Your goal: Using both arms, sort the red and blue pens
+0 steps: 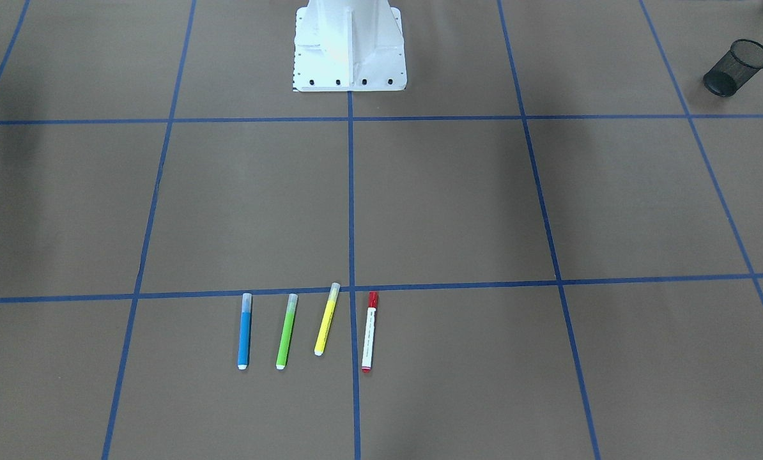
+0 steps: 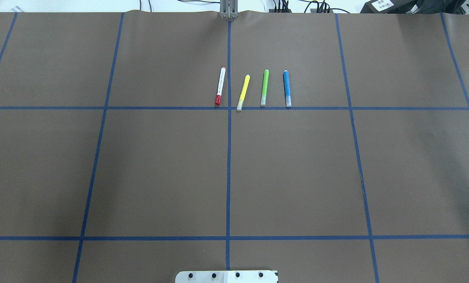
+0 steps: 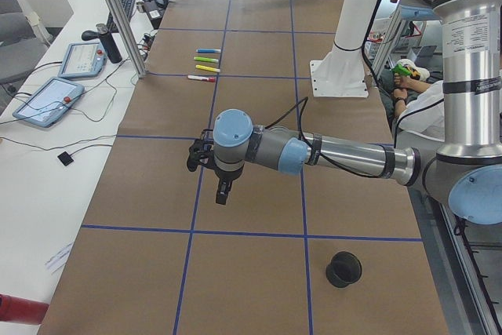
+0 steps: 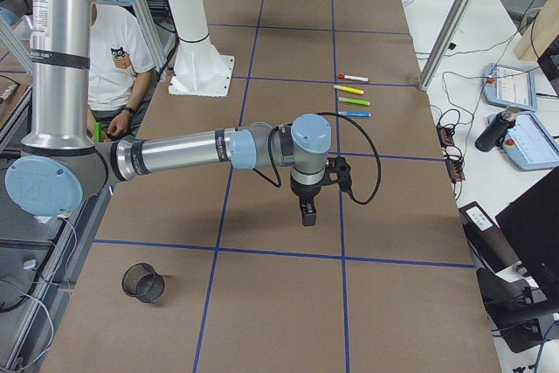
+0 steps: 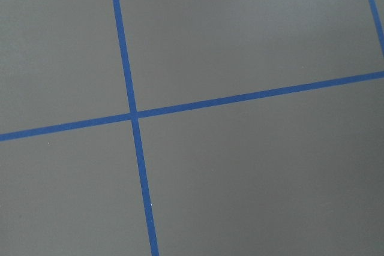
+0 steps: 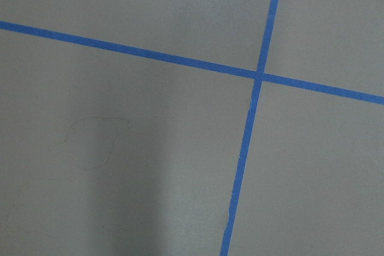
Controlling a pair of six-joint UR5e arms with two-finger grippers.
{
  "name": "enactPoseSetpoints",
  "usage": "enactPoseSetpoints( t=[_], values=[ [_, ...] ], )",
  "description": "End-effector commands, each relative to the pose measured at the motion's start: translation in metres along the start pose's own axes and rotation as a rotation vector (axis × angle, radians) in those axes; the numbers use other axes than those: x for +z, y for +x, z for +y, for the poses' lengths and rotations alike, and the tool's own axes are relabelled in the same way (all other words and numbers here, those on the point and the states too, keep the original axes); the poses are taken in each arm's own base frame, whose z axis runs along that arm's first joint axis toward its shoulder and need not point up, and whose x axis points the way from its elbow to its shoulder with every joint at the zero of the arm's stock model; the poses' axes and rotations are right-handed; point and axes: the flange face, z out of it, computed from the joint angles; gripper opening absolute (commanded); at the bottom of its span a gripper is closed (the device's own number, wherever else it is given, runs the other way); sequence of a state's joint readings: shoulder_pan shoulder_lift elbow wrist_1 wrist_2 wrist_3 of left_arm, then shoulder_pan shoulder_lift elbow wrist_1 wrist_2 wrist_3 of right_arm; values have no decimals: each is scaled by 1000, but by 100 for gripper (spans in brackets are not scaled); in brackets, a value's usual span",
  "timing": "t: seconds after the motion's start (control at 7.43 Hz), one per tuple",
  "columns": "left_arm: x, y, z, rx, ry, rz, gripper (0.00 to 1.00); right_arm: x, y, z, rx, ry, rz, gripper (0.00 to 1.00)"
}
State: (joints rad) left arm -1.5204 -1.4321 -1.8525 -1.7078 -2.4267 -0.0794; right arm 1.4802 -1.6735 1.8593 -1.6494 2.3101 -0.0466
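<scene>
Four markers lie in a parallel row on the table point(image 2: 160, 177), none touching: one red marker point(image 2: 220, 85), one yellow marker point(image 2: 243, 92), one green marker point(image 2: 264, 87), one blue marker point(image 2: 287, 88). The left gripper point(image 3: 223, 192) and right gripper point(image 4: 307, 212) hover well apart from the row. Their jaw opening cannot be told, and neither carries a pen. Advisable approach: left arm to red, right arm to blue, jaws astride mid-barrel, clear of the neighbouring markers. Two black mesh cups point(image 3: 343, 269) stand at opposite table ends.
</scene>
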Motion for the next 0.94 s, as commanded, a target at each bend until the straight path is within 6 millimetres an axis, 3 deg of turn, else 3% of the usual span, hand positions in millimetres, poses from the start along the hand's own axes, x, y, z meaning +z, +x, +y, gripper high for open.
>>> enactPoseSetpoints(
  t=[0.0,0.4,0.81],
  values=[
    [1,1,2,4,-1,2,100,1,0,1,4,-2,-3,100],
    [-2,7,0,16,7,14,100,-6,-5,-9,-13,15,-1,100],
    [-6,12,-8,30,19,17,100,6,5,-9,3,-6,0,100]
  ],
)
